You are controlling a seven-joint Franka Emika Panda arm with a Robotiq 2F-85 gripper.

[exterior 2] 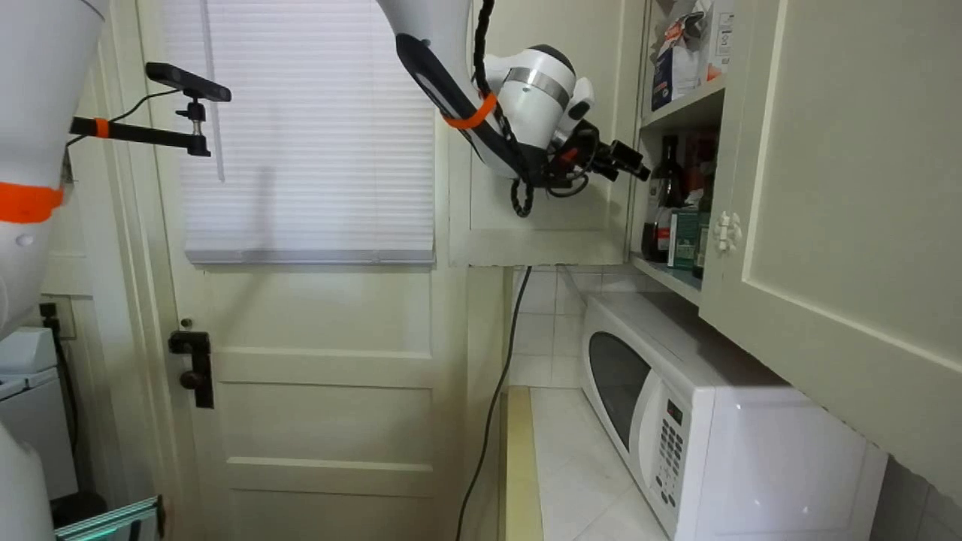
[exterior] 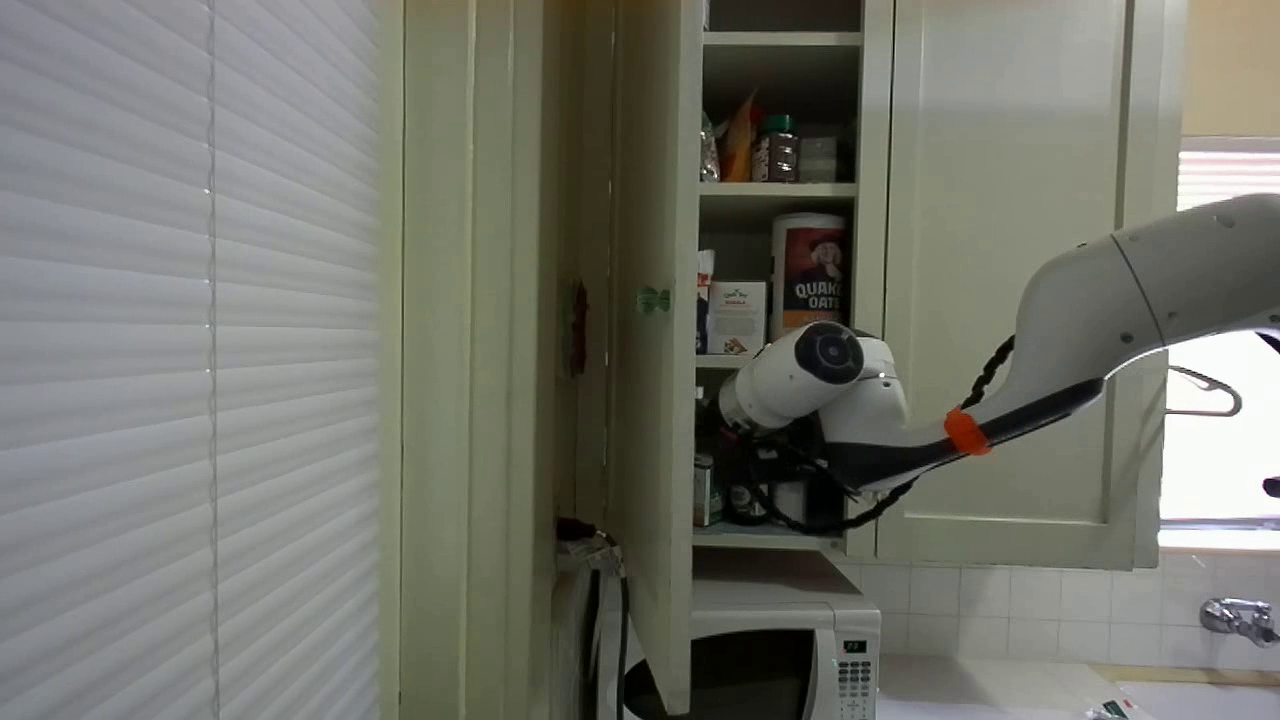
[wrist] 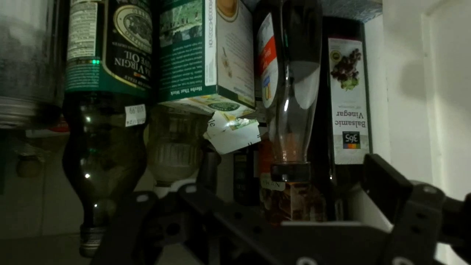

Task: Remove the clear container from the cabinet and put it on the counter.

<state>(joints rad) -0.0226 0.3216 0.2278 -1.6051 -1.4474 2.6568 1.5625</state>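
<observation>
"Counter [exterior 2: 567,443] below your gripper [wrist: 290,165], cabinet [exterior: 873,250] dead ahead — how's it standing?"

"Spread apart! Straight in front I've a clear bottle [wrist: 290,92], upright, long axis vertical, cap [wrist: 290,172] on top — can't tell if that's our container."

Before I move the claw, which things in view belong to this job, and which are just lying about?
For the job: claw; cabinet; counter; clear container (which one, I can't tell).

Not needed: microwave; Quaker Oats canister; olive oil bottle; balsamic vinegar bottle.

Claw [exterior 2: 634,163] at the open cabinet [exterior 2: 685,104]
</observation>
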